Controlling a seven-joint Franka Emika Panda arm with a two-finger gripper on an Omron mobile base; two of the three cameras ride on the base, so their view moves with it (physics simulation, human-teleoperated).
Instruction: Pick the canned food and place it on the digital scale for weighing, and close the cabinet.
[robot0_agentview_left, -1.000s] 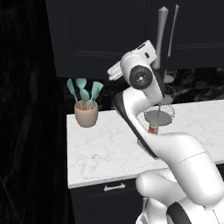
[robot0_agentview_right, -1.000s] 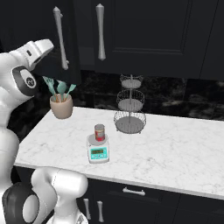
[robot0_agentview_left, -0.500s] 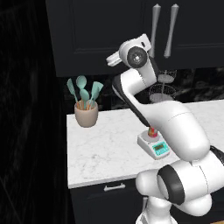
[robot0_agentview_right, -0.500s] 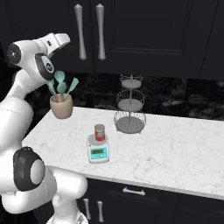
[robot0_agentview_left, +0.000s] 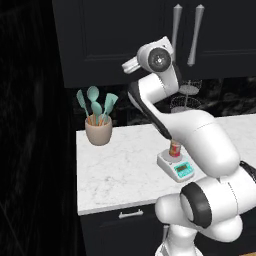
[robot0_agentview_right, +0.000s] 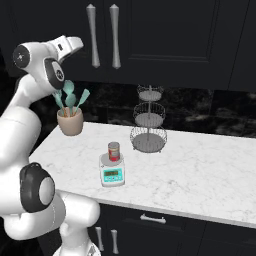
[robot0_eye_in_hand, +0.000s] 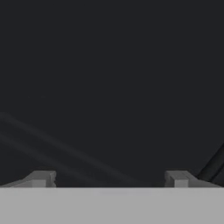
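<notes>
Small red tin with yellowish label, the canned food (robot0_agentview_right: 114, 150), stands upright on the flat white digital scale (robot0_agentview_right: 112, 174) on the marble counter (robot0_agentview_right: 200, 170), so weighing step looks done. Black double-door wall cabinet (robot0_agentview_right: 165, 35) now appears shut. Gripper (robot0_eye_in_hand: 109, 179) has swung up against the door, fingers (robot0_eye_in_hand: 41, 178) spread apart, empty. Beige utensil cup (robot0_agentview_right: 70, 121) and wire tiered stand (robot0_agentview_right: 148, 120) untouched.

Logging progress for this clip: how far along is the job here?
Done: the small red tin with orange label stands on the flat white digital scale. In hand: nothing; the open gripper faces the black wall cabinet. Left: probably nothing, since the silver-handled doors look shut.
</notes>
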